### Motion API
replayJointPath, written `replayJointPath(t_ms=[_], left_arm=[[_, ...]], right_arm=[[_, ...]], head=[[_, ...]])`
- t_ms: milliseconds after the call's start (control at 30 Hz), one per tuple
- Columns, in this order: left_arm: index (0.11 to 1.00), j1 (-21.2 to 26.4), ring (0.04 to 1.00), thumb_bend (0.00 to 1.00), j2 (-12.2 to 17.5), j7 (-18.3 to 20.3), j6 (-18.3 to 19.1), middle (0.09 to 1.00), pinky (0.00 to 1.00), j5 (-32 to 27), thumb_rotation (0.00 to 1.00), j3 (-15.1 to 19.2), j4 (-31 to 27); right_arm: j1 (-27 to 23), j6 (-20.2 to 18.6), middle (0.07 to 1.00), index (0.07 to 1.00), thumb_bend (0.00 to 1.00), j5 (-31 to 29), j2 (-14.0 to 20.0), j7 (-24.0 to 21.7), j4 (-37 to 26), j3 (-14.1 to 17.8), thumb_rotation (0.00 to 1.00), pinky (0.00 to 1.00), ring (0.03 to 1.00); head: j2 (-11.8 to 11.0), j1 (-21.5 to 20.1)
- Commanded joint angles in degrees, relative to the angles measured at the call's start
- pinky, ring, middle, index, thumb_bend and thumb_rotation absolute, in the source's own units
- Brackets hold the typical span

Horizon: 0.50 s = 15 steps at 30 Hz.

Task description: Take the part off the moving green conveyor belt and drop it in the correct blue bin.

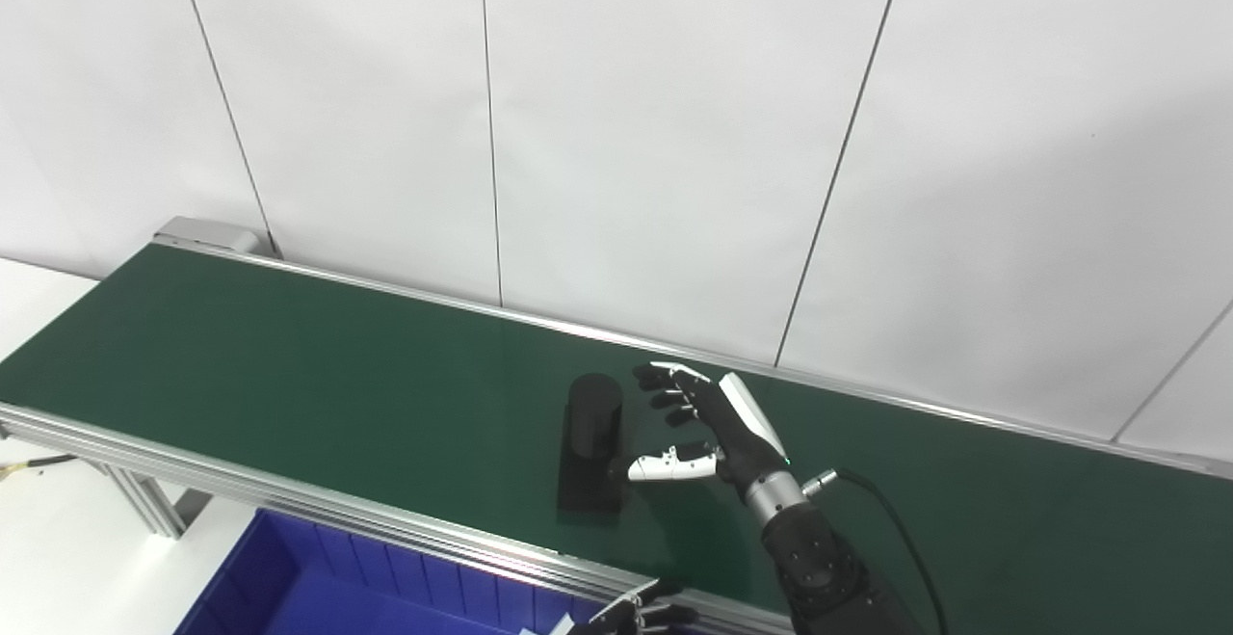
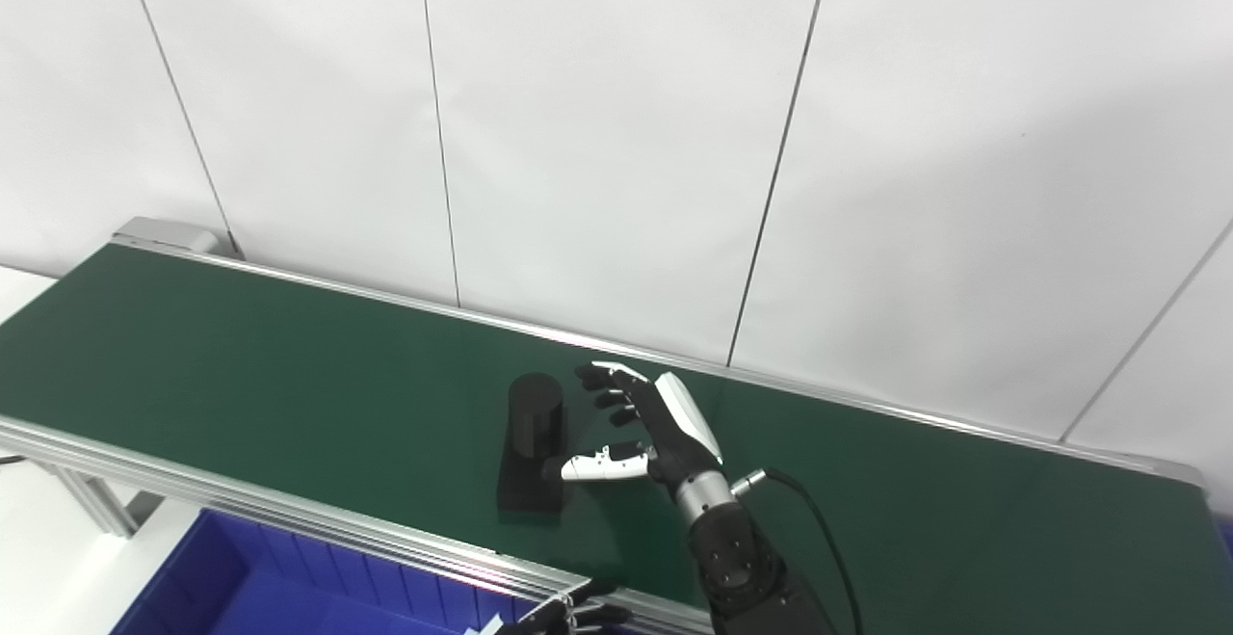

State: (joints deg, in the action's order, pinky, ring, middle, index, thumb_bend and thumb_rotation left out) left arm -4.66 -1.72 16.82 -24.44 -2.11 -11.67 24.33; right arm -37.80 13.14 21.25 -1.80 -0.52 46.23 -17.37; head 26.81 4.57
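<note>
A black part, a flat base with an upright cylinder on it, stands on the green conveyor belt near its front edge; it also shows in the right eye view. My right hand is open just right of the part, fingers spread towards the cylinder, thumb tip at or almost at the base. It holds nothing. Only the fingertips of my left hand show at the bottom edge, below the belt's frame, and their state is unclear.
A blue bin sits below the belt's front rail at the bottom left. A white panelled wall runs behind the belt. A black cable trails from my right wrist over the belt.
</note>
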Motion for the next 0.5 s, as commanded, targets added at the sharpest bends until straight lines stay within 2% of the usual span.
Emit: replayJointPath(t_ms=[0,133,467], left_arm=[[0.897,0.5,0.775,0.88,-0.8,-0.4,-2.2,0.82,0.69,0.1,0.42,-0.3,-1.5],[0.901,0.4,0.765,0.89,-0.9,-1.0,-2.3,0.817,0.68,1.0,0.43,-0.5,-1.7],[0.9,-0.1,0.762,0.88,-1.6,-1.6,-2.2,0.816,0.68,1.1,0.43,-1.1,-2.2]], right_arm=[[-3.3,2.8,0.788,0.792,0.86,0.0,-0.8,1.0,-0.2,-0.1,0.23,0.68,0.751],[-3.9,3.6,0.782,0.791,0.86,0.5,-0.7,1.3,1.1,-0.5,0.21,0.68,0.747],[-4.9,3.3,0.774,0.796,0.84,3.5,-0.4,2.4,1.8,-3.0,0.22,0.66,0.736]], head=[[-0.1,0.1],[0.0,0.3],[0.4,0.6]])
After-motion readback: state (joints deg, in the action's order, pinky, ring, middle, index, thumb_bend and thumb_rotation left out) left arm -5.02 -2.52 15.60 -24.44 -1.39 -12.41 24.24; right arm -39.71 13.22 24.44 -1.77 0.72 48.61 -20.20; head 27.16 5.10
